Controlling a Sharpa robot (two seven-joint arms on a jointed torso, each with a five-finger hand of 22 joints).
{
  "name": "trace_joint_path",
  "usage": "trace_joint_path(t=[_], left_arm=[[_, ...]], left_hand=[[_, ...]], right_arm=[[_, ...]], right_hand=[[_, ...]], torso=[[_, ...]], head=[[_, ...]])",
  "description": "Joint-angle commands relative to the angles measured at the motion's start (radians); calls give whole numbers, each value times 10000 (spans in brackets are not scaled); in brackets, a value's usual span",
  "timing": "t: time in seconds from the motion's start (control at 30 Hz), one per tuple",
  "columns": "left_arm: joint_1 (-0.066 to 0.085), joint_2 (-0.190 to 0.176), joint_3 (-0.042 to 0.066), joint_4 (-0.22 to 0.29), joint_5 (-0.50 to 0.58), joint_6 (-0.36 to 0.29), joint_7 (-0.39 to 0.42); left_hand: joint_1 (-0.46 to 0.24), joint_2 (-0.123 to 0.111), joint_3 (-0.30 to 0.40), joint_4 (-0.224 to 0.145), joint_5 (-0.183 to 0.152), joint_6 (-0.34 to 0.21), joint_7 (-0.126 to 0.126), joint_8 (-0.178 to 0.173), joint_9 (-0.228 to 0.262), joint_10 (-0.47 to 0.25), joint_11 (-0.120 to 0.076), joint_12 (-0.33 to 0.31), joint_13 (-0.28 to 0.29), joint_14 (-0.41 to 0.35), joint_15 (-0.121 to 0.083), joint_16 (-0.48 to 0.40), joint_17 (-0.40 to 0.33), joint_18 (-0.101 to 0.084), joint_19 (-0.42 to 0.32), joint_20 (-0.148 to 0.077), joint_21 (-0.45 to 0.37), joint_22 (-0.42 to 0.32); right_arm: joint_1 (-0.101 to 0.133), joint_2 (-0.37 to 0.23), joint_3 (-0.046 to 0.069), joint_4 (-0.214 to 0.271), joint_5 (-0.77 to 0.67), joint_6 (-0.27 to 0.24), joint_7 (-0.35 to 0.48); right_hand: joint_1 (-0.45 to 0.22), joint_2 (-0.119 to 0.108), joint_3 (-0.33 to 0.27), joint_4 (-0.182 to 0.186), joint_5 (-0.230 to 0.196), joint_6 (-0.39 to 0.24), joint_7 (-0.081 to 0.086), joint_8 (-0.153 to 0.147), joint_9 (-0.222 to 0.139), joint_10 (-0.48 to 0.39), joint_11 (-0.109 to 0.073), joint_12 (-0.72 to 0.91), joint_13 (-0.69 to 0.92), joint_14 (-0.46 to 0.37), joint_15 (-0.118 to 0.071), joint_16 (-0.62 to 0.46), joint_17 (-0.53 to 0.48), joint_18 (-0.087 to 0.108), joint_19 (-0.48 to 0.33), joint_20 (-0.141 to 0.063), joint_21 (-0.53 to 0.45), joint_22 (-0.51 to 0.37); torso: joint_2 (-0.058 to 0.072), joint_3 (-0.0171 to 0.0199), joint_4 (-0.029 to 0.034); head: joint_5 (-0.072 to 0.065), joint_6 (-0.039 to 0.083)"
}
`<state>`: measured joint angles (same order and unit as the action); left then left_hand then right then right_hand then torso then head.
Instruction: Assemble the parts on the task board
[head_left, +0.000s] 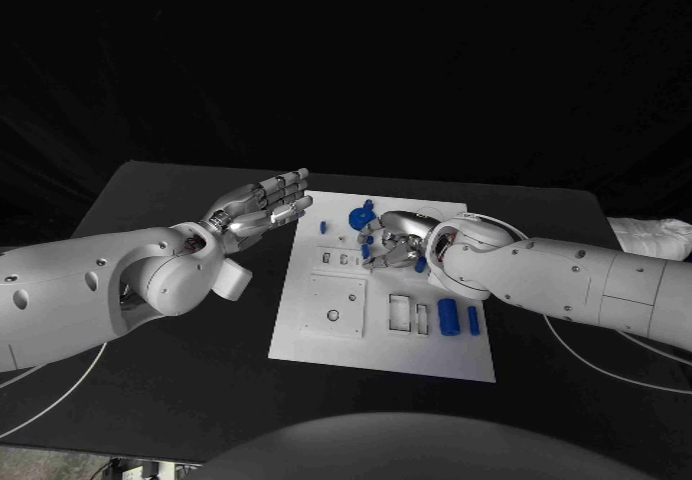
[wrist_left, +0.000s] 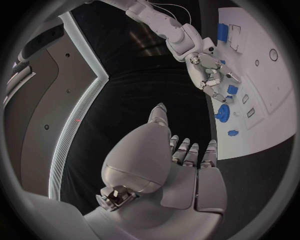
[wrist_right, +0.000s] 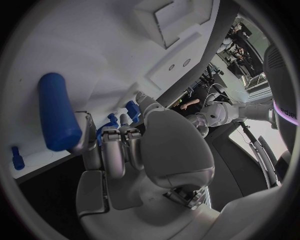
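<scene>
Two robot hands we see: our right robot hand (head_left: 392, 243) hovers fingers-down over the white plastic task board (head_left: 335, 335), above small blue parts (head_left: 361, 214); whether it grips one, we cannot tell. Our left robot hand (head_left: 264, 207) hovers spread, empty, beside the board.

From the head camera my right hand (head_left: 397, 243) covers the middle of the task board's (head_left: 325, 335) far half, so I can't tell what its fingers touch or whether they hold a part. The small blue pieces (head_left: 366, 214) around it are partly hidden and too small to identify. In the right wrist view the long blue part (wrist_right: 57, 118) is beside my fingertips (wrist_right: 87, 145); contact is unclear.
</scene>
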<state>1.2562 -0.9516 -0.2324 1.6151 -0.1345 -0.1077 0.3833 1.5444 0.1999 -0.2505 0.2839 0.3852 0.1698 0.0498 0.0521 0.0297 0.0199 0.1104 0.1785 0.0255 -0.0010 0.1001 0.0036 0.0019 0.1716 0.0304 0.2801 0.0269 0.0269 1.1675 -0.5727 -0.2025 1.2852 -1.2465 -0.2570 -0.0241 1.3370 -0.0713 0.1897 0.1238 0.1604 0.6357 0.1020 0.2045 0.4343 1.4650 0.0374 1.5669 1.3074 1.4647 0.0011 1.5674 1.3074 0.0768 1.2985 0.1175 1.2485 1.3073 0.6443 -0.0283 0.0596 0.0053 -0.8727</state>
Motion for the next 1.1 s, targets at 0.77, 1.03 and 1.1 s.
trace_joint_path(t=[0.77,1.03,1.1], left_arm=[[30,55,13,78,-970,-1328,223],[707,396,32,79,-2794,-2792,-1256],[1029,581,34,46,-3508,-2651,-2470]], left_hand=[[-411,-11,-401,74,-874,1114,290,646,162,1564,825,3121,492,2861,654,1946,750,33,2766,12,1980,702],[-707,-56,-927,-183,-1470,4888,1447,2730,777,7093,367,8950,2903,8864,87,8759,3558,92,8654,-560,6018,2529],[-1136,43,-1177,97,-1661,5571,1149,3301,896,9548,-104,11713,6909,10254,-490,12162,6731,-15,9742,-1338,7763,3594]], right_arm=[[1415,-1680,8,2002,308,-1625,1292],[2060,-2846,-4,2875,906,-1858,1936],[2124,-3130,-15,2981,1131,-1913,2042]], right_hand=[[-605,-787,-1393,1699,-1112,-254,42,-419,-821,1058,-81,39,2634,1061,-160,34,2634,57,-68,-221,-246,1524],[-2075,594,-1768,1652,-1043,815,255,292,-564,1058,121,39,2634,1061,17,34,2634,-171,713,-50,771,1840],[-2440,1097,-1789,1619,-240,1120,258,670,-371,1058,132,39,2634,1061,21,34,2634,-281,1115,-27,1289,1992]], torso=[[-37,12,-4],[-182,76,-98],[-217,94,-152]], head=[[-7,1],[72,1],[98,1]])
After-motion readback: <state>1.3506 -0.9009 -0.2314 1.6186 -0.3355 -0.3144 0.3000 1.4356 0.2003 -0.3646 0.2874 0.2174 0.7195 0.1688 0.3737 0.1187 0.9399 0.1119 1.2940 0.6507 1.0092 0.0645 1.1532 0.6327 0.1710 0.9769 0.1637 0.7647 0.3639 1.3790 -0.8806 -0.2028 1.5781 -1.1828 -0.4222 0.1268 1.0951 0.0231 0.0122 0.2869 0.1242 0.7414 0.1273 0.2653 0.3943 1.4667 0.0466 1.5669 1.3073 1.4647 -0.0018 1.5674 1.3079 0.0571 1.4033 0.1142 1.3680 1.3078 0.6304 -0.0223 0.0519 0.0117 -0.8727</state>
